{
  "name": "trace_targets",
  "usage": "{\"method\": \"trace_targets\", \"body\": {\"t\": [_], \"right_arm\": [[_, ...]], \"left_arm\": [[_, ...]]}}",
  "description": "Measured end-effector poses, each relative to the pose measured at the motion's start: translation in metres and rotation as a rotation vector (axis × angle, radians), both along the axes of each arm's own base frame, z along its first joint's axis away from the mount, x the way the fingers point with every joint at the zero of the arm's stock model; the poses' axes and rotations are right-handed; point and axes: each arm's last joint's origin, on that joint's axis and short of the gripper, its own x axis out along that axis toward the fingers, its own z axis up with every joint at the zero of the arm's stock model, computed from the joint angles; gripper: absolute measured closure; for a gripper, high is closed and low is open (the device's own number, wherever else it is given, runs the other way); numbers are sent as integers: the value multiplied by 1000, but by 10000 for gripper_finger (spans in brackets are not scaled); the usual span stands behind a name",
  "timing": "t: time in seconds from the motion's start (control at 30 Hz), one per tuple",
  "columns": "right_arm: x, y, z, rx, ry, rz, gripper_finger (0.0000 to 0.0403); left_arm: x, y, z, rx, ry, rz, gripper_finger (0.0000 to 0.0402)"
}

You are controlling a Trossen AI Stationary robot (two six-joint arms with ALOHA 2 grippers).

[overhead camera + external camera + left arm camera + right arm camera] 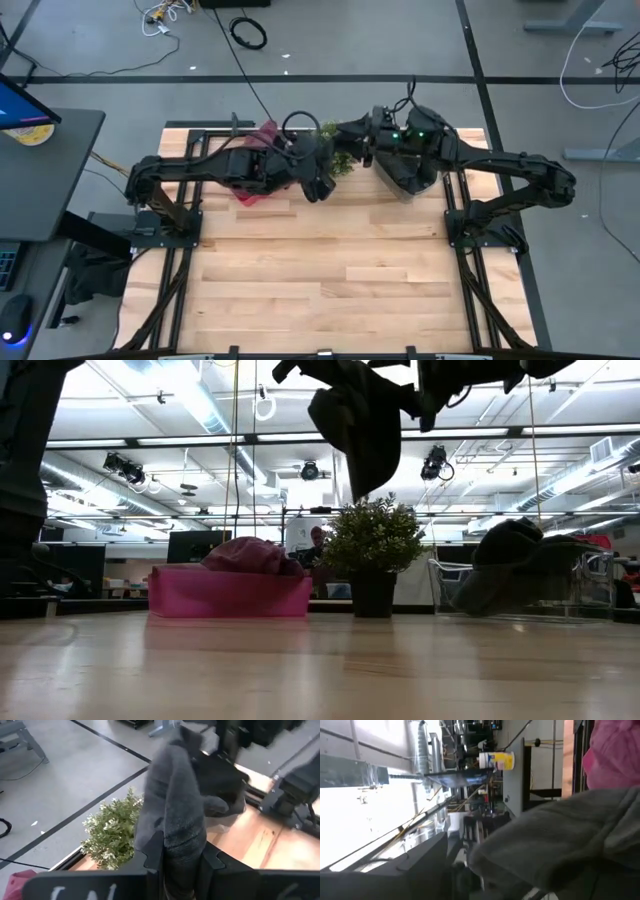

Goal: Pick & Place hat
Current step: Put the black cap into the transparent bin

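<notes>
A dark grey knit hat (pixel 360 435) hangs high above the table, over a small potted plant (pixel 372 540). My left gripper (pixel 177 852) is shut on it; in the high view this gripper (pixel 322 185) is at the table's far middle. My right gripper (pixel 352 135) is level and close beside the hat from the right, and the hat's grey cloth (pixel 560 840) fills the foreground of its wrist view. Whether my right gripper touches the hat does not show. My left gripper pinches a bunched part of the grey hat (pixel 176 837) between its two fingers (pixel 150 857). The cloth runs on past the fingertips. The hat hangs slack below the gripper, clear of the table and above the plant.
A pink bin (pixel 230 592) with a pink hat (pixel 250 553) on top stands at the far left. A clear bin (pixel 600 585) holding dark hats (pixel 510 560) stands at the far right. The plant stands between them. The near wooden tabletop (pixel 320 290) is bare.
</notes>
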Motion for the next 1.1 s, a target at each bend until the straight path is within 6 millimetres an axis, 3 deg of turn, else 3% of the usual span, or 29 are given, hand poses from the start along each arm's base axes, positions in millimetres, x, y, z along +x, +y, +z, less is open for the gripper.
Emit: {"method": "trace_targets", "body": {"t": [0.23,0.4,0.53,0.67,0.77,0.9,1.1], "right_arm": [[-1,-3,-3,-10,30,-15,108],[-1,-3,-7,-30,81,-13,146],[-1,-3,-8,-71,90,-14,214],[-2,-4,-7,-144,95,-10,322],[-2,-5,-4,-236,83,-12,388],[-6,-7,-2,-273,81,2,393],[-28,-10,15,-338,38,12,399]], "left_arm": [[6,-1,-2,37,29,-65,344],[8,-2,0,65,32,-100,344],[8,-2,0,75,40,-112,344],[8,-2,0,59,33,-124,339],[9,-2,1,56,23,-117,301],[8,-5,1,50,20,-121,231],[3,-17,4,49,17,-155,142]]}}
